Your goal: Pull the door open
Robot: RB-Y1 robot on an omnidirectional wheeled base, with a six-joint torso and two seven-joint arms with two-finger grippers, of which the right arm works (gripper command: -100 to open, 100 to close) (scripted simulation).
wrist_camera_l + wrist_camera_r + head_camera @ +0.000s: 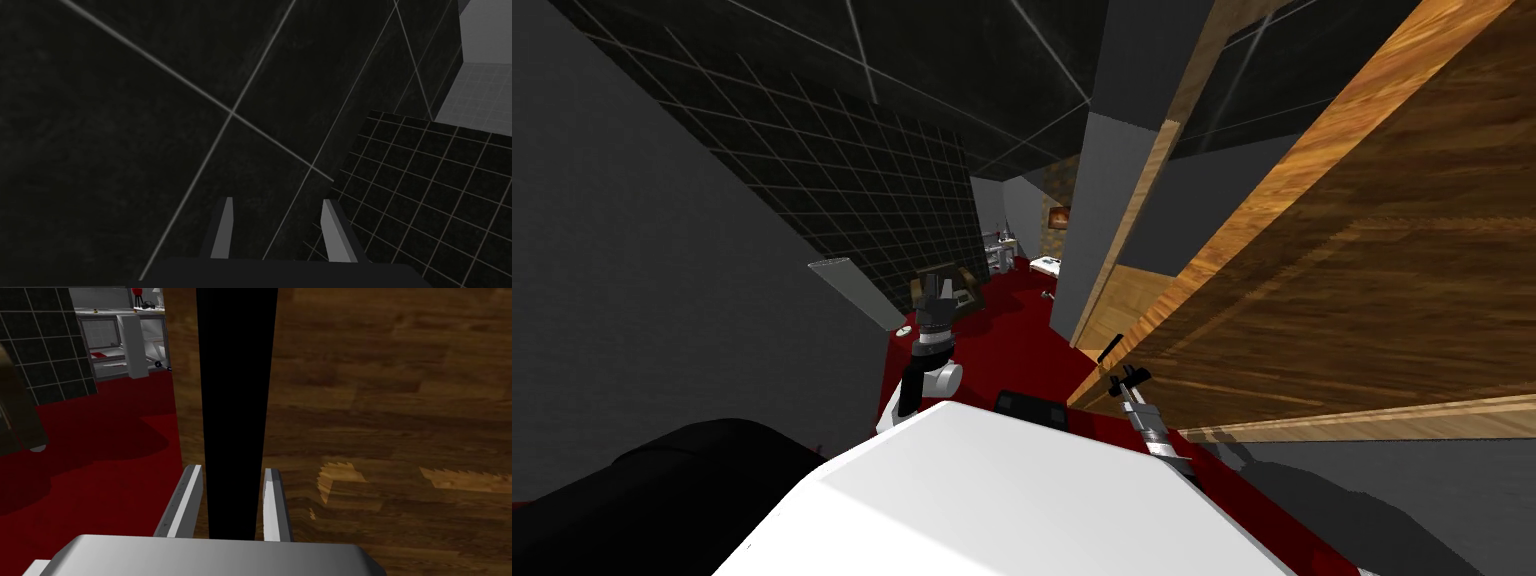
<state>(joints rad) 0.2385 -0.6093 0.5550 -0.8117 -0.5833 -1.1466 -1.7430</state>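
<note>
Right fingers tight against both sides of black handle

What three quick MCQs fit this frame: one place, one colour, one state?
1. Where is the right hand?
A. Around the black handle on the wooden door
B. Flat on a table top
C. Inside a drawer

2. What colour is the floor?
A. Blue
B. Red
C. White

3. What state is the left hand in?
A. Shut on a cup
B. Open, holding nothing
C. Shut on a door knob

Answers:
1 A: the right wrist view shows its two fingers pressing the sides of the black bar against the wood.
2 B: the floor beside the door is deep red.
3 B: its fingers stand apart with nothing between them.
</note>
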